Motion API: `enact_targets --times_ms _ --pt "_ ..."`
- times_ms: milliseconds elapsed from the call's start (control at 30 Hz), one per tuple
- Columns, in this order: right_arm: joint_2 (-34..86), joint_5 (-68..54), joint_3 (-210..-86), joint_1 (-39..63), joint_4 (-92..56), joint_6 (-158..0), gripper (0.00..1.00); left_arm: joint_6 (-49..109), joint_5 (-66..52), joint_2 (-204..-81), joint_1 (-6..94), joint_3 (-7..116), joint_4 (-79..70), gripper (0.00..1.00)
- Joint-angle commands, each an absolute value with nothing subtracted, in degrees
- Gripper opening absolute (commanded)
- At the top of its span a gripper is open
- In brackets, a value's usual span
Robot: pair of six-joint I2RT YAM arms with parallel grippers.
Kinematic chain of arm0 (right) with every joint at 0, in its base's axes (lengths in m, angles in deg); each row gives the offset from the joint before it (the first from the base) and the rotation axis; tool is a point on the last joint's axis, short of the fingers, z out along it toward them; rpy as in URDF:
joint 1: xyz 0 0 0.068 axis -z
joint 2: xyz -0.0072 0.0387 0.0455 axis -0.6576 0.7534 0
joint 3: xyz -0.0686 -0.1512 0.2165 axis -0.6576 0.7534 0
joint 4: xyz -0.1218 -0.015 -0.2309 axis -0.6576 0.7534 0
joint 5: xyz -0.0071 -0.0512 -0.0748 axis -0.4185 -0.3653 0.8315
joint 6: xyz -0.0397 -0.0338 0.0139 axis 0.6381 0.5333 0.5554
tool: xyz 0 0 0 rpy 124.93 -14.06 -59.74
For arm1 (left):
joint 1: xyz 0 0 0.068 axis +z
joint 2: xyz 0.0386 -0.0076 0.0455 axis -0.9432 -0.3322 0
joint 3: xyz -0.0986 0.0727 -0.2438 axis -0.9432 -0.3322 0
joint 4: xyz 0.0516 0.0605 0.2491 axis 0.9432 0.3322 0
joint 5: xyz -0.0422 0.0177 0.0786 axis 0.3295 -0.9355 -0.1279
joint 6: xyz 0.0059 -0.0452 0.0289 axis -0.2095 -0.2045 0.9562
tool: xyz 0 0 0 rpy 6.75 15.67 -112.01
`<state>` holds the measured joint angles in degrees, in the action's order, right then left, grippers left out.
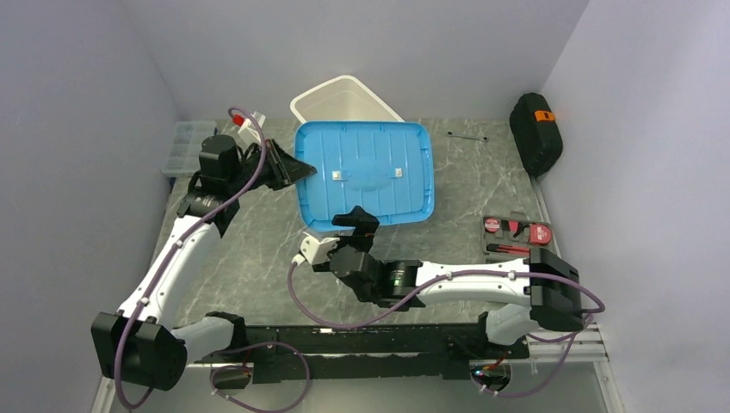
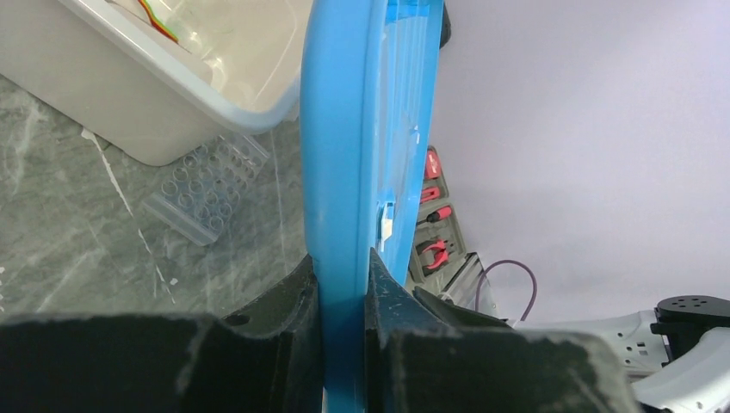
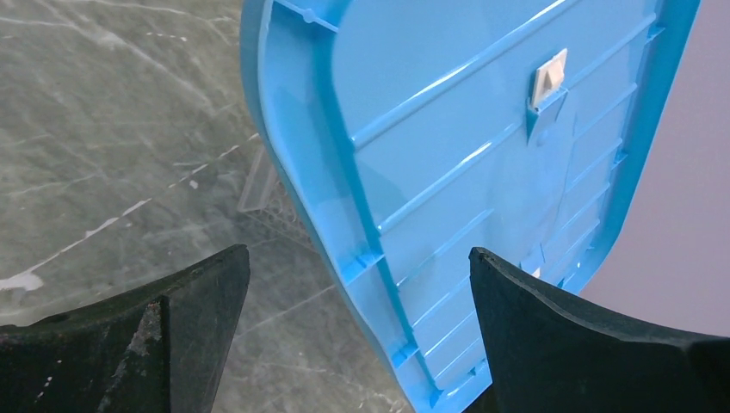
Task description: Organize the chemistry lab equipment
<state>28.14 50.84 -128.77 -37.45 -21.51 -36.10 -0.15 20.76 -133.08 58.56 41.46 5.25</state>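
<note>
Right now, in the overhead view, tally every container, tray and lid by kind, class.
Blue lid: 1
White bin: 1
Black case: 1
Clear organizer box: 1
Tool tray: 1
Total: 5

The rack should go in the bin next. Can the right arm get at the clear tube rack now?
Probably not directly: the blue lid, clamped in the left gripper, hangs over the clear tube rack and stands right in front of the open right gripper.
</note>
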Motion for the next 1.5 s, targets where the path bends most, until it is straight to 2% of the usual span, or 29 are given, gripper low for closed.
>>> enact_targets --times_ms 0,200,500,533,633,767,900,933,1033,1100,1133,1200,1233,1467 --pt "30.0 56.75 -126.98 -37.21 -31.88 -28.94 1.0 -2.71 23.25 -130.07 59.06 41.77 2.91 0.0" --pt "31.36 58.48 -125.02 -34.75 -39.67 -22.14 0.99 -2.33 23.24 -127.79 59.41 42.08 6.78 0.0" --pt "36.11 60.8 -121.37 -31.15 -59.6 -8.17 0.96 -2.11 23.32 -126.65 59.7 42.18 8.81 0.0" --pt "36.88 61.14 -120.75 -31.13 -64.08 -5.42 0.92 -1.96 23.24 -126.83 59.7 42.23 9.05 0.0" --pt "38.92 61.8 -119.95 -31.13 -73.44 1.53 0.7 -1.72 23.18 -127.29 59.7 42.33 9.02 0.0" --pt "39.2 61.72 -120.15 -31.11 -74.49 2.44 0.49 -1.9 23.25 -128.04 59.79 42.32 8.32 0.0" --pt "38.24 61.67 -119.9 -31.16 -72.56 0.98 0.19 -2.07 24.07 -128.67 59.79 42.5 6.78 0.02" --pt "37.97 61.6 -119.85 -31.16 -72.34 0.64 0.17 -2.03 24.33 -128.93 59.79 42.54 6.33 0.07" --pt "37.02 61.19 -119.64 -31.1 -71.53 -0.44 0.1 -1.45 24.56 -129.21 59.79 42.88 5.46 0.3" --pt "35.63 60.5 -119.47 -30.98 -69.85 -2.54 0.02 -0.5 24.13 -128.95 59.79 43.03 4.97 0.55" --pt "34.58 60.04 -119.57 -30.77 -67.79 -4.25 0.0 0.22 23.49 -128.66 59.79 43.28 5.22 0.71" --pt "31.76 58.72 -120.19 -30.05 -61.59 -9.59 0.0 2.14 21.69 -127.6 59.79 43.69 5.26 0.96" --pt "30.42 58.02 -120.78 -29.5 -58.42 -12.1 0.0 3.21 19.89 -127.01 59.85 43.96 5.61 0.99" --pt "19.32 48.43 -125.81 -23.82 -34.83 -33.41 0.0 13.83 7.86 -119.91 60.23 46.16 8.96 0.99"
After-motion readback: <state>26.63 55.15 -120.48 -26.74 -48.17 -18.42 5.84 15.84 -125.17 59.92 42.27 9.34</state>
